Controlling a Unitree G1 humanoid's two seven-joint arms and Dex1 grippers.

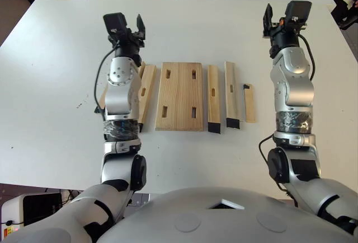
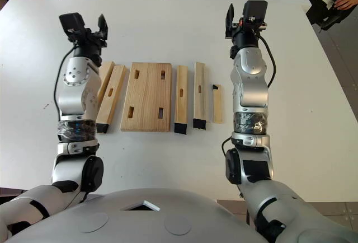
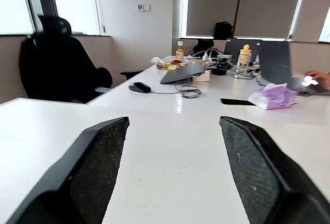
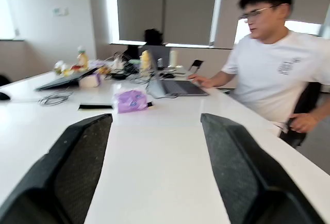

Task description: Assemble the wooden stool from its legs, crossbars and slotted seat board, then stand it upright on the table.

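Parts lie in one row on the table (image 1: 50,58), every long axis running away from me, the sticks on the left at a slant. That sets the coming move, because both grippers hang past the far ends of the row. I judge that I have to draw back toward my body before I can come down on anything.

My left gripper (image 3: 174,131) is released, fingers spread wide with nothing between them. Its forearm lies over a short crossbar and a leg, with the slotted leg (image 2: 114,93) just beside them, so these three belong to the left arm.

Next comes the slotted seat board (image 1: 180,94), flat and between my arms, a little nearer the left one.

Right of it lie two more dark-footed legs (image 1: 213,97) and (image 1: 231,93), side by side and close. After them comes the other short crossbar (image 1: 249,103), the last piece and the one nearest my right forearm, though it does not touch it.

My right gripper (image 4: 155,123) is likewise released and empty, out beyond the crossbar's far end.

Nothing is joined yet. Assembly has not started.
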